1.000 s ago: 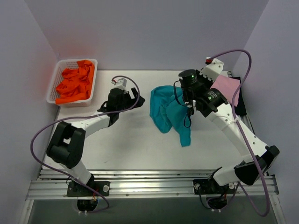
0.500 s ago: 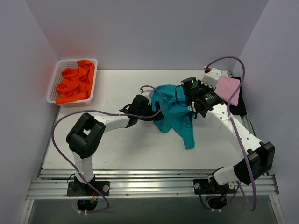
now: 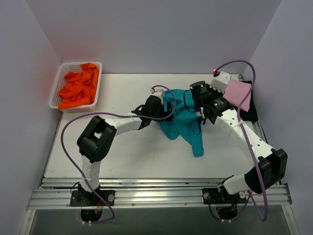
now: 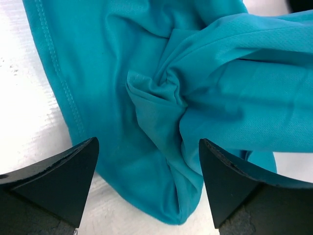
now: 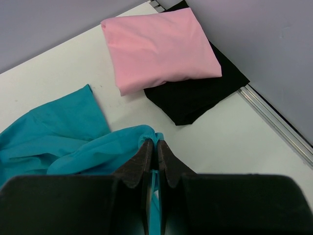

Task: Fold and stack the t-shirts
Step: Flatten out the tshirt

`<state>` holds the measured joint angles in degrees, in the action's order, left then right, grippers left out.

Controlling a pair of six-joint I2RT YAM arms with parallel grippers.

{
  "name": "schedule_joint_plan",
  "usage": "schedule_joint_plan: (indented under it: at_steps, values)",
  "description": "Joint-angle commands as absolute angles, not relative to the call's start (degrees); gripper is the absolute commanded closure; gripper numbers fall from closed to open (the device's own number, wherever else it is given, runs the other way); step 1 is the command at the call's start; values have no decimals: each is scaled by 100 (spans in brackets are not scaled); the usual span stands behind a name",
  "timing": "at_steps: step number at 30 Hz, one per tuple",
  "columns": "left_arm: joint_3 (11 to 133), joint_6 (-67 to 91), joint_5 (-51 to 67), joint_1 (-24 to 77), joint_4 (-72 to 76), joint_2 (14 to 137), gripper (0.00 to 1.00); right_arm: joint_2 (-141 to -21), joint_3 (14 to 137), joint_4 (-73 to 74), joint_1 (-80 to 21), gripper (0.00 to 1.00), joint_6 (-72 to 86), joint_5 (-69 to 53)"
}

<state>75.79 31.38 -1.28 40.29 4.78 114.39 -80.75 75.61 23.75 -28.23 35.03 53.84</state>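
The teal t-shirt point(image 3: 182, 122) lies crumpled at the table's middle right, one end trailing toward the near side. My right gripper point(image 5: 152, 143) is shut on a bunched edge of it point(image 5: 122, 147) and holds that edge up. My left gripper point(image 4: 146, 161) is open, its fingers point(image 4: 63, 171) spread on either side of a teal fold point(image 4: 161, 112) just above the table. It sits at the shirt's left edge in the top view point(image 3: 164, 110). A folded pink t-shirt point(image 5: 159, 46) rests on a folded black t-shirt point(image 5: 205, 95) at the far right. Orange t-shirts point(image 3: 78, 88) fill the basket.
The white mesh basket point(image 3: 55, 93) stands at the far left corner. The pink and black stack point(image 3: 239, 95) lies beside the table's right edge, close to the side wall. A metal rail point(image 5: 274, 115) runs along that edge. Purple cables loop over both arms.
My left arm has swung right from the table's left-middle to the teal shirt's left edge. My right gripper has come down with the shirt's edge, spreading the cloth.
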Motion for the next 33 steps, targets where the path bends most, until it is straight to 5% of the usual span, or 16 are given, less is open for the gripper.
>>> schedule_joint_plan:
  at_steps: [1,33]
  values:
    - [7857,3269,-158,4025,774,11671,10,-7972,7497,2311,-2733,100,3393,5493]
    - [8789,3322,-167,4025,844,12603,36,-8024,7330,2074,-2637,100,3269,5309]
